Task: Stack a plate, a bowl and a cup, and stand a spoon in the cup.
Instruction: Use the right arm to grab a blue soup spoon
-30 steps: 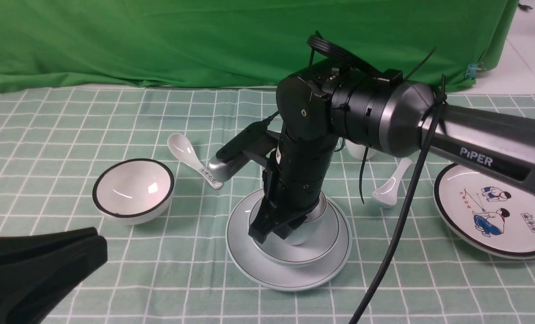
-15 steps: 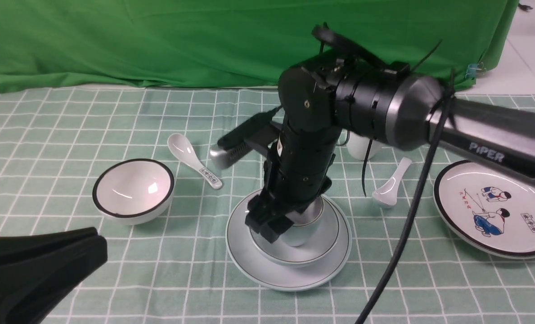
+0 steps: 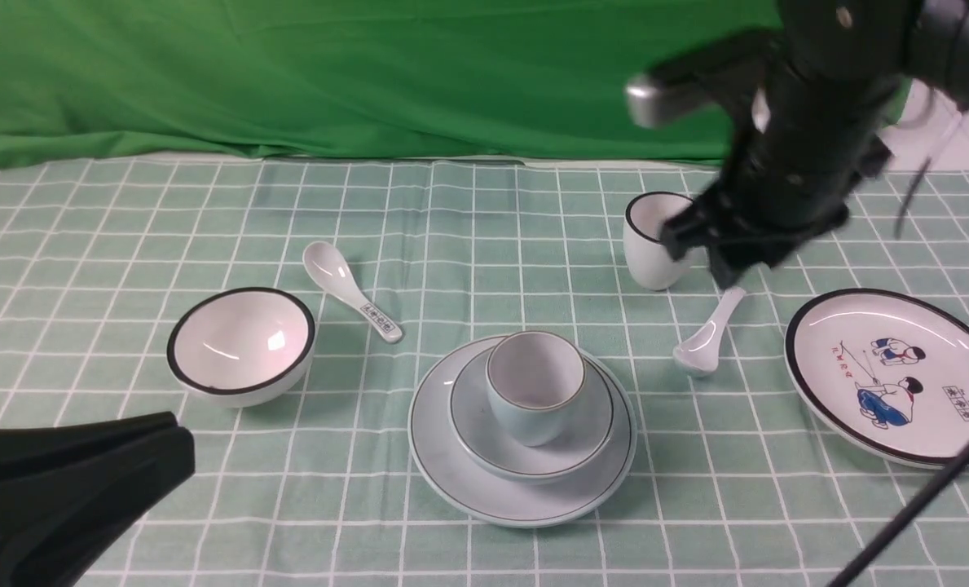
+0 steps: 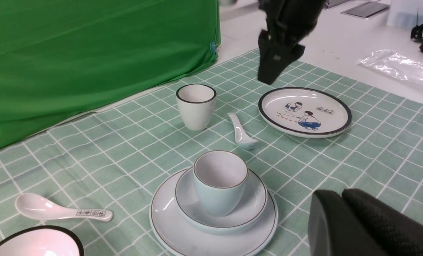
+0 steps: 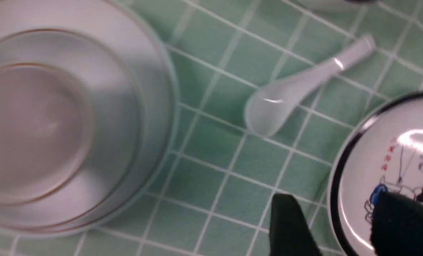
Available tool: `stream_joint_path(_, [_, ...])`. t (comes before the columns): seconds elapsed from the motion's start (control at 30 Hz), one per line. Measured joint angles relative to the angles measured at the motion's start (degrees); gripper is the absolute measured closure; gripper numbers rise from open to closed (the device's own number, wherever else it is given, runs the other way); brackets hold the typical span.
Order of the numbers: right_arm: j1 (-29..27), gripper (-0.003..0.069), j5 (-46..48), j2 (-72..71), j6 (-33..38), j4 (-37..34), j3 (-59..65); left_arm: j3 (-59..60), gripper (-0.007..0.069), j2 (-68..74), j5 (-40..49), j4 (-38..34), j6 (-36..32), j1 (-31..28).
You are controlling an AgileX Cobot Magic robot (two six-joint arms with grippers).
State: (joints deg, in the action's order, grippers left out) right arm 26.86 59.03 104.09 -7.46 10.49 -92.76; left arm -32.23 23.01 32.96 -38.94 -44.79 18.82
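The pale blue-green plate [image 3: 451, 481] lies at centre front, with the shallow bowl [image 3: 590, 432] on it and the cup [image 3: 533, 391] upright in the bowl. The plain white spoon [image 3: 704, 342] lies flat on the cloth to their right, bowl end toward me. My right gripper [image 3: 716, 244] hangs above the spoon's handle end, blurred. In the right wrist view its fingers [image 5: 334, 199] stand apart with nothing between them, over the cloth and the cartoon plate's edge, with the spoon [image 5: 286, 99] beyond. My left gripper [image 4: 341, 193] is shut and empty, low at the front left.
A white black-rimmed bowl [image 3: 240, 342] and a spoon with a patterned handle [image 3: 354, 302] lie to the left. Behind the plain spoon stands a white black-rimmed cup [image 3: 651, 240]. A cartoon plate [image 3: 891, 375] sits at the right. A green curtain hangs along the back edge.
My right gripper opened off the cup, leaving it standing in the bowl. The arm then rose and swung right to above the plain spoon. The left arm stayed still.
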Motion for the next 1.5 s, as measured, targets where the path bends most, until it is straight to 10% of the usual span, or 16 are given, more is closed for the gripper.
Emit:
stream_joint_path(0.33, [-12.82,0.0188,-19.67,10.32,-9.16,-6.85,3.32,0.00,0.0607,0.00,0.00,0.17,0.00,0.00])
stream_joint_path(1.03, [-12.94,0.0187,-28.11,19.75,-11.46,-10.49,2.13,0.00,0.0607,0.00,-0.48,0.17,0.00,0.00])
stream_joint_path(1.37, [-12.94,0.0327,-27.72,20.22,-10.72,-9.68,1.75,0.00,0.0607,0.00,-0.48,0.17,-0.05,0.00])
stream_joint_path(1.5, [-12.70,0.0496,-26.85,20.17,-9.45,-9.88,1.71,0.00,0.0607,0.00,-0.48,0.17,-0.05,0.00])
